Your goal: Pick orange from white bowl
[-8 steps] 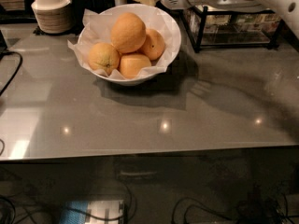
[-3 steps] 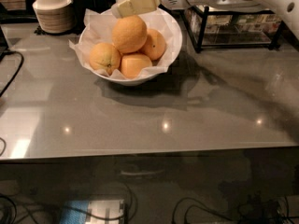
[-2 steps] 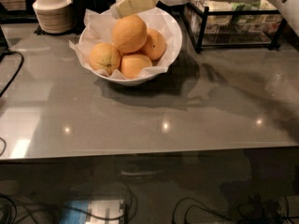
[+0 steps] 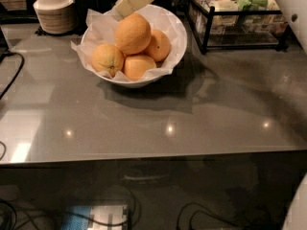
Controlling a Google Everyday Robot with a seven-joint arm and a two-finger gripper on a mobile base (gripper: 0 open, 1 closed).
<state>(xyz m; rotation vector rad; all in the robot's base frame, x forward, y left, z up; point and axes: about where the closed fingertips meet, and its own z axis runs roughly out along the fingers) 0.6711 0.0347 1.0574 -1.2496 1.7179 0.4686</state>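
We see the white bowl [image 4: 179, 30] standing on the grey desk [image 4: 144, 123], towards its far side, with a crinkled paper lining [image 4: 98, 31] spilling over the rim. Four oranges fill it. The orange [image 4: 133, 33] of the task is the largest and sits on top of the pile, a little behind the bowl's centre. A smaller one [image 4: 108, 59] lies at the bowl's left, another [image 4: 139, 66] at its front, and a fourth [image 4: 159, 45] at its right, all three partly under the top fruit.

The gripper [image 4: 125, 5] reaches in over the bowl's back rim, a pale slanted block whose lower tip is just above the top orange at its upper left; we cannot tell whether they touch, nor whether the gripper is spread or closed.

Left of the bowl, further back, stands a stack of beige bowls [image 4: 53, 12]. Right of the bowl is a black wire rack [image 4: 240, 20] holding packets. A dark cable [image 4: 13, 75] curves along the desk well to the bowl's left.
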